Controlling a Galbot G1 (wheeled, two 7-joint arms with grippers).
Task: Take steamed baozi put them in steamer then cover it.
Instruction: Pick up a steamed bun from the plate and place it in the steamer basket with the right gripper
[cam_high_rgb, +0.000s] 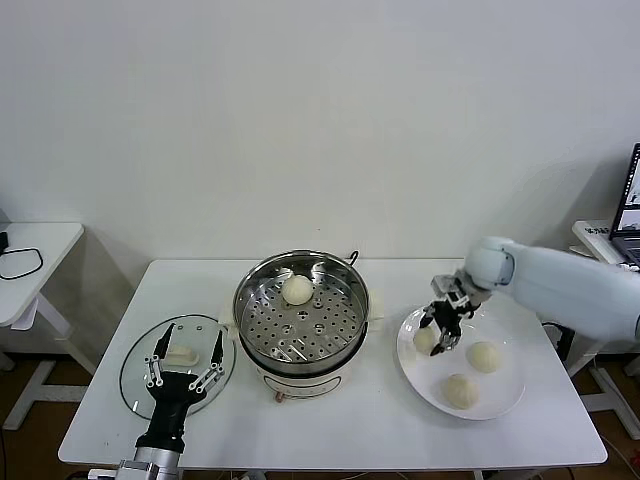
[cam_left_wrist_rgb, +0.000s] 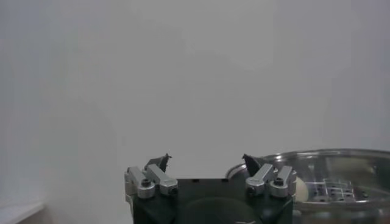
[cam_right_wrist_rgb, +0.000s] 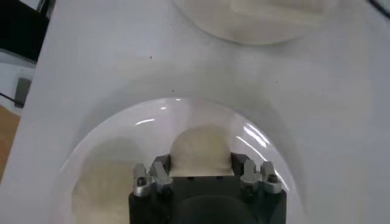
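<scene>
The right gripper (cam_high_rgb: 441, 330) had its fingers down around one baozi (cam_high_rgb: 427, 339) at the far-left part of the white plate (cam_high_rgb: 505, 400), one finger on either side of the bun, though whether they had pressed onto it I could not tell. Two more baozi (cam_high_rgb: 484, 356) lay on the same plate, a little apart from each other. One bun (cam_high_rgb: 297, 290) sat on the perforated tray inside the steamer (cam_high_rgb: 302, 318) at the table's (cam_high_rgb: 360, 430) middle. The cover (cam_high_rgb: 178, 363) lay flat on the table just left of the steamer, and the left gripper (cam_high_rgb: 184, 356) hung over it with fingers spread.
</scene>
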